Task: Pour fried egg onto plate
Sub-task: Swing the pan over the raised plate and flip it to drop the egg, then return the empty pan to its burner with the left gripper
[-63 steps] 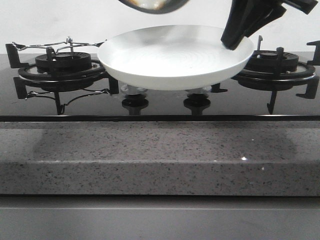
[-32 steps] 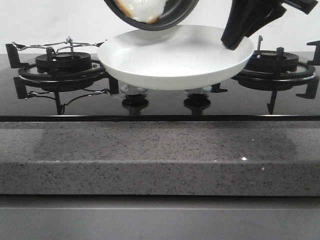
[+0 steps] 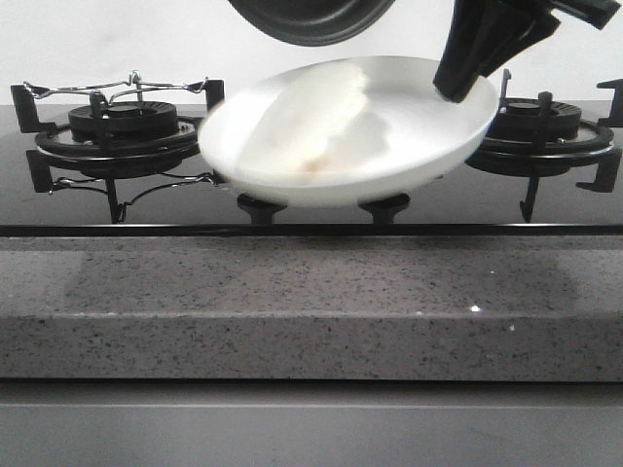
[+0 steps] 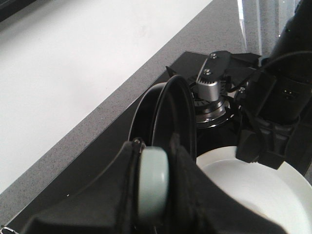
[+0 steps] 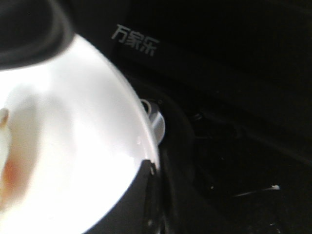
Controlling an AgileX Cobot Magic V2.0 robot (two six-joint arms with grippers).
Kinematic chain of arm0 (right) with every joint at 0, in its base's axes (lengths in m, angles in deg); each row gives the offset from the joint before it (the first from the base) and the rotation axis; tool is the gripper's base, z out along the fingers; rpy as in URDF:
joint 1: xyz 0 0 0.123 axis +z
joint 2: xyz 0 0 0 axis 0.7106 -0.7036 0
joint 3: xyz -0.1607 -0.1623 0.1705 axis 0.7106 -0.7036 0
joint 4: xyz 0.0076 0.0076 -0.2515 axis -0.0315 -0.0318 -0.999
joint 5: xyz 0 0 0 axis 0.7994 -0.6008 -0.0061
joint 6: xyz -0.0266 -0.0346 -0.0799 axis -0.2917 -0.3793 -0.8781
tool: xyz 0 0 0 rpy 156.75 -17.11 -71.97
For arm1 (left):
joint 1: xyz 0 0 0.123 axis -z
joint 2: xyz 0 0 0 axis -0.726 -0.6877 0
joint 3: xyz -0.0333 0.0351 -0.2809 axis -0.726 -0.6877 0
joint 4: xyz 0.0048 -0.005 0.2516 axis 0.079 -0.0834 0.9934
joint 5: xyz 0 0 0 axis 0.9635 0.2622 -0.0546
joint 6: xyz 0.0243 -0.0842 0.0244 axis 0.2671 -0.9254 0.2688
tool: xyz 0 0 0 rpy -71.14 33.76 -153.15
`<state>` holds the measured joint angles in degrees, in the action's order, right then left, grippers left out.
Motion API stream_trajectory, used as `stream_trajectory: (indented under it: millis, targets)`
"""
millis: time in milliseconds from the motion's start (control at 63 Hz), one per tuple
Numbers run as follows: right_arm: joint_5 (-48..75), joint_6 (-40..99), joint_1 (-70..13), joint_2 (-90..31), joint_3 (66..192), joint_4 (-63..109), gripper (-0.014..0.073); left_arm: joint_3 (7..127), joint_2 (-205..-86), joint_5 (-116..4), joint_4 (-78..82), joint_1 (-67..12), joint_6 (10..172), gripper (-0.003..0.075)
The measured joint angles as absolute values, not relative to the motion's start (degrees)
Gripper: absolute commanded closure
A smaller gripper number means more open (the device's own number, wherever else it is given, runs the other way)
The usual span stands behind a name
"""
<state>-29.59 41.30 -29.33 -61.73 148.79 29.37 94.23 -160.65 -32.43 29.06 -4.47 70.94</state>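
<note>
Your flat, pale cream-white fried egg (image 3: 326, 122), tinged orange-brown at one edge, now lies blurred inside the round glossy white plate (image 3: 428, 161), toward its left half. The plate hangs tilted above the middle of the cooktop, and your right gripper (image 3: 465, 80) pinches its far right rim with narrow fingers. Directly above, the black round frying pan (image 3: 311, 17) is tipped steeply and looks empty; your left gripper (image 4: 161, 195) is clamped around the pan's pale handle (image 4: 153, 187) in the left wrist view. By my reading the pour itself is done, so the next move calls for levelling the plate so the egg cannot slide off its low near-left edge, then drawing the pan up and away. Mind what surrounds you: the black cast burner grate (image 3: 122, 136) with a thin wire stand (image 3: 127, 86) sits just left of the plate, a second black grate (image 3: 545, 131) sits just right under your right arm, and two control knobs (image 3: 261, 207) lie below the plate. The speckled grey stone counter (image 3: 311, 302) runs along the near side.
</note>
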Motion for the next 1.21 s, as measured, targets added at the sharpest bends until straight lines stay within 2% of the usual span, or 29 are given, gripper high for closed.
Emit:
stream_trajectory:
  millis: [143,286,444,571,683,857,1032,1206]
  targets:
    - [-29.59,41.30,-29.33,-61.69,148.79,29.65,0.0701,94.23,-160.65,-32.96,28.96,-4.47,66.70,0.0741]
    - [-29.59,41.30,-29.33,-61.69,148.79,29.65,0.0701,94.23,-160.65,-34.96,28.38,-7.83,58.85,0.0741]
    - [-29.59,41.30,-29.33,-61.69,148.79,29.65,0.0701,94.23,-160.65,-38.03,20.51,-18.27,54.60,0.0740]
    - [-29.59,41.30,-29.33,-61.69,148.79,29.65,0.0701,92.84,-160.77,-40.18,3.73,-30.33,55.33,0.0738]
    - [-29.59,41.30,-29.33,-61.69,148.79,29.65,0.0701,90.46,-162.03,-38.91,-13.04,-40.06,62.24,0.0738]
    - [-29.59,41.30,-29.33,-61.69,148.79,29.65,0.0701,85.37,-167.72,-28.78,-41.51,-55.13,76.67,0.0739]
    - [-29.59,41.30,-29.33,-61.69,148.79,29.65,0.0701,82.19,-173.04,-24.71,-51.31,-63.03,80.33,0.0741]
    - [-29.59,41.30,-29.33,-61.69,148.79,29.65,0.0701,81.83,-177.40,-22.14,-53.04,-65.93,80.80,0.0741]
